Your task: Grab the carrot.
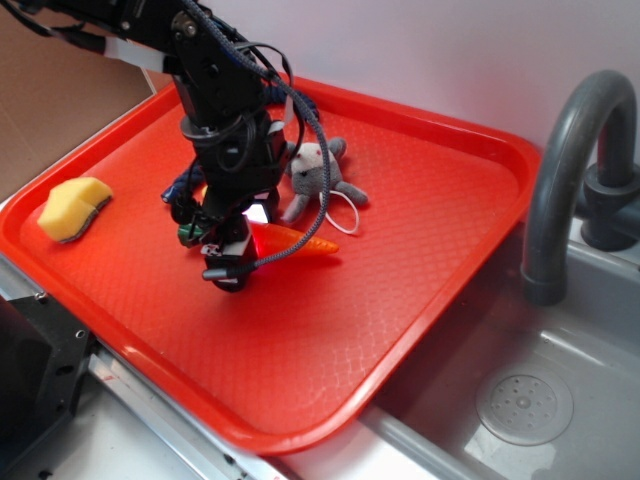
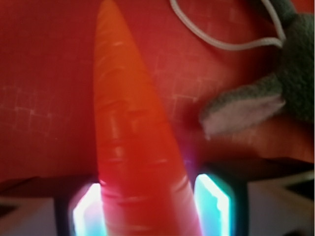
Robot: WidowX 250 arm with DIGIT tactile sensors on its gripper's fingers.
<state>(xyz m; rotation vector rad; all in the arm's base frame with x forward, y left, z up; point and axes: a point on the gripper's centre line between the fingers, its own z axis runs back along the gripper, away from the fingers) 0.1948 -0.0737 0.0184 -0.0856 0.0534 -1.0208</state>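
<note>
My black claw (image 1: 232, 262) pinches the glossy orange tapered plastic carrot (image 2: 130, 147) between both fingers. The carrot lies on the red plastic tray (image 1: 420, 250), just beside the grey plush mouse (image 1: 318, 175).

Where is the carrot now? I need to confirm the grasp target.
The carrot lies mid-tray in the exterior view, between the gripper fingers, just in front of the plush mouse; the wrist view shows its thick end between the pads.

The arm (image 1: 215, 60) reaches in from the upper left and bends down at the wrist, so the gripper (image 1: 232, 258) points at the tray below. Its two fingers (image 2: 212, 204) stand one on each side of the carrot (image 2: 129, 142), pressed against it, low over the surface.
</note>
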